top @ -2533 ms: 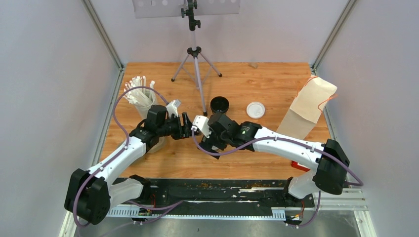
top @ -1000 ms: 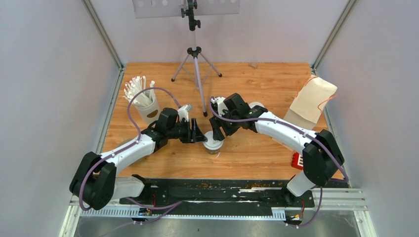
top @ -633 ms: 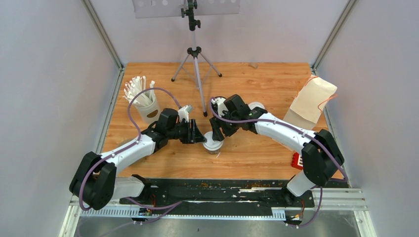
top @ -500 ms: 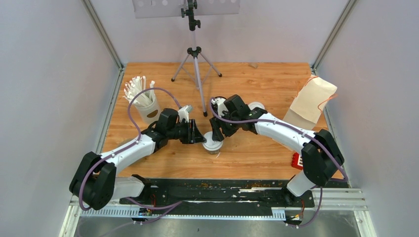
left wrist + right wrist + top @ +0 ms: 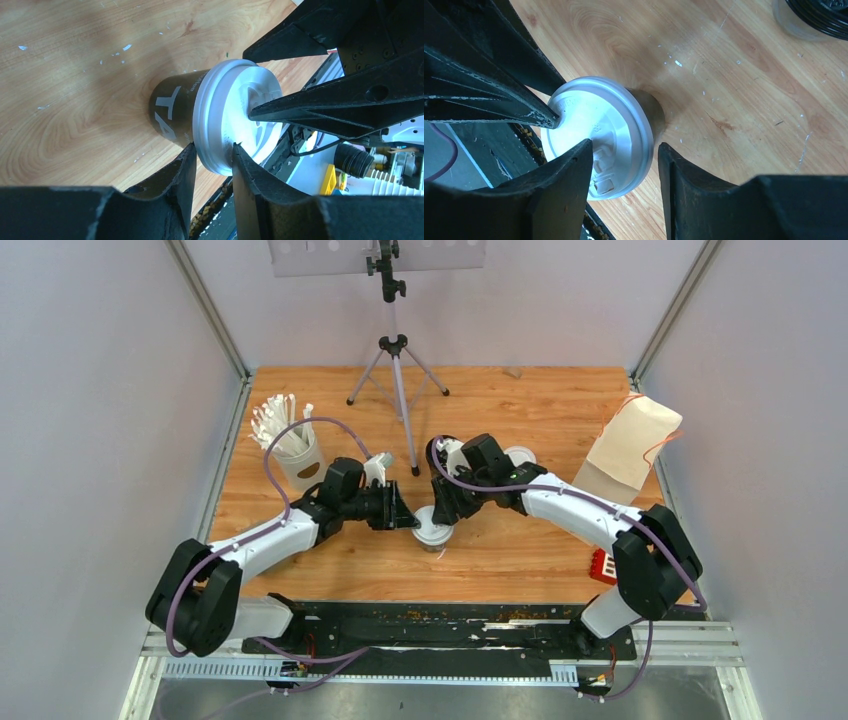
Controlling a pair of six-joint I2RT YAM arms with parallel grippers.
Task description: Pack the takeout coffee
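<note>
Standing upright near the middle of the wooden table (image 5: 520,400), the black paper cup (image 5: 433,546) wears its white plastic lid (image 5: 433,529). The left gripper (image 5: 408,517) and right gripper (image 5: 441,510) meet over it. At the far left, a taller white cup (image 5: 297,465) holds a bunch of white straws (image 5: 275,423). A brown paper bag (image 5: 628,452) sits by the right edge, and what it holds is hidden.

From the left wrist, pale characters on the cup's side read roughly "T4". The left gripper's fingers (image 5: 177,175) sit close on either side of the lid's rim, one under it against the cup wall and one on the lid's top. Whether they press cannot be told. A right gripper fingertip (image 5: 257,111) touches the lid's top.

From the right wrist, the lid covers the cup fully, so the contents are unseen, and its raised marks are too blurred to read. The right gripper's jaws stand apart, straddling the lid, with a strip of wood showing beside one finger. A dark-rimmed round container (image 5: 819,17) is cut off by the top corner.
</note>
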